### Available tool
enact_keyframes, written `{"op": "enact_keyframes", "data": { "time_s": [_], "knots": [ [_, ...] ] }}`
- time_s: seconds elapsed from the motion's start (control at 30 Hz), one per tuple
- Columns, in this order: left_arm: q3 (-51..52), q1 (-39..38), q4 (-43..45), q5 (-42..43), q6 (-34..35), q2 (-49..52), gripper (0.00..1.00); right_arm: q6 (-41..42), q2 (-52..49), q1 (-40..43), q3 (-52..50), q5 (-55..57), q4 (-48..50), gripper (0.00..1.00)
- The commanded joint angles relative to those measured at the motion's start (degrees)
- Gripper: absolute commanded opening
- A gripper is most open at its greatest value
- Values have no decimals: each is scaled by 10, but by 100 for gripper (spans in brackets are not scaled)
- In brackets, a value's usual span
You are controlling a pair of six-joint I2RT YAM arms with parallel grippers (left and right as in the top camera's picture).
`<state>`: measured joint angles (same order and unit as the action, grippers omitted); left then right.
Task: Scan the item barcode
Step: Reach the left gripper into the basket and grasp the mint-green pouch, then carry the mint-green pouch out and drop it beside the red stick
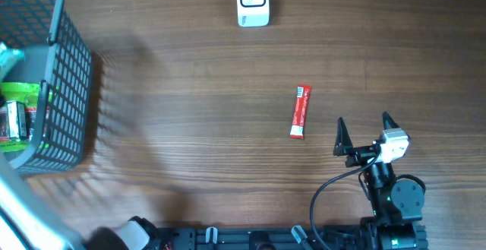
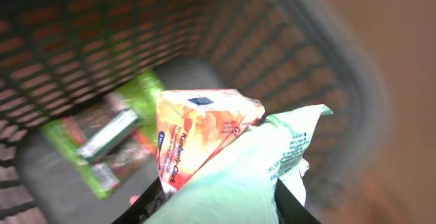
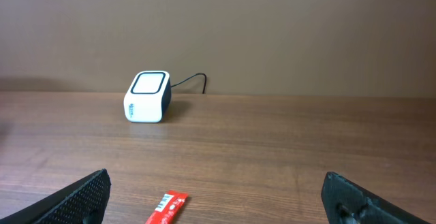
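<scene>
Left gripper [image 2: 221, 207]: jaws partly closed. The dark fingers just show on either side of a pale green packet [image 2: 259, 163], which fills the gap between them. An orange packet [image 2: 197, 132] rides along, pressed against its side. Cannot tell whether both are pinched or only the green one. Both hang over the basket [image 2: 320, 81], above loose wrappers [image 2: 102, 146] on its floor.

Right gripper [image 1: 363, 132]: jaws at full spread, nothing in them, well above the table near a red stick sachet [image 1: 301, 112]. The scanner [image 1: 252, 1] sits at the far edge, well apart from both claws.

Handling (judgement): thin film packets, so light, soft and crinkly, and glossy enough to be slippery.
- A pinch on a flat sealed edge should hold best.
- Squeezing the middle risks crushing the contents.
- Two lifted together may slide apart, or one may drop.

Not readable:
- No barcode found on either held packet. The orange one shows only a small dark patch, and the print on the green one is blurred.
- The wrist view is smeared.
- The fingertips are hidden behind the green film.
- From overhead, the left claw and its load are cut off at the left edge.
</scene>
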<state>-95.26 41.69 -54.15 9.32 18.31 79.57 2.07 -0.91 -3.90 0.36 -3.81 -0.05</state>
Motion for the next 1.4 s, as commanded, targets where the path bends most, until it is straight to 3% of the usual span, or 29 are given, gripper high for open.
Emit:
{"op": "enact_keyframes", "data": {
  "time_s": [0.0, 0.1, 0.3, 0.5, 0.6, 0.87, 1.07, 1.1, 1.13, 1.2, 1.37],
  "knots": [
    [-11, -8, -4, 179, 21, -83, 32, -5, 1, 2, -1, 4, 2, 100],
    [-11, -50, -41, 224, 21, -118, 32, -5, 1, 2, -1, 4, 2, 100],
    [2, -197, -135, 222, -4, -121, 33, -5, 1, 2, -1, 4, 2, 100],
    [95, -363, -127, 210, -14, -91, 34, -5, 1, 2, -1, 4, 2, 100],
    [152, -430, -93, 206, -14, -66, 34, -6, 1, 2, -1, 4, 2, 100],
    [296, -585, 100, 205, -13, 69, 37, -5, 1, 2, -1, 4, 2, 100],
    [308, -659, 220, 206, -13, 206, 40, -5, 1, 2, -1, 4, 2, 99],
    [308, -667, 233, 206, -13, 218, 46, -5, 1, 2, -1, 4, 2, 100],
    [308, -674, 245, 207, -11, 229, 59, -5, 1, 2, -1, 4, 2, 100],
    [308, -683, 260, 206, 6, 235, 97, -5, 1, 2, -1, 4, 2, 100],
    [276, -671, 247, 206, 8, 202, 100, -5, 1, 2, -1, 4, 2, 100]
  ]
}}
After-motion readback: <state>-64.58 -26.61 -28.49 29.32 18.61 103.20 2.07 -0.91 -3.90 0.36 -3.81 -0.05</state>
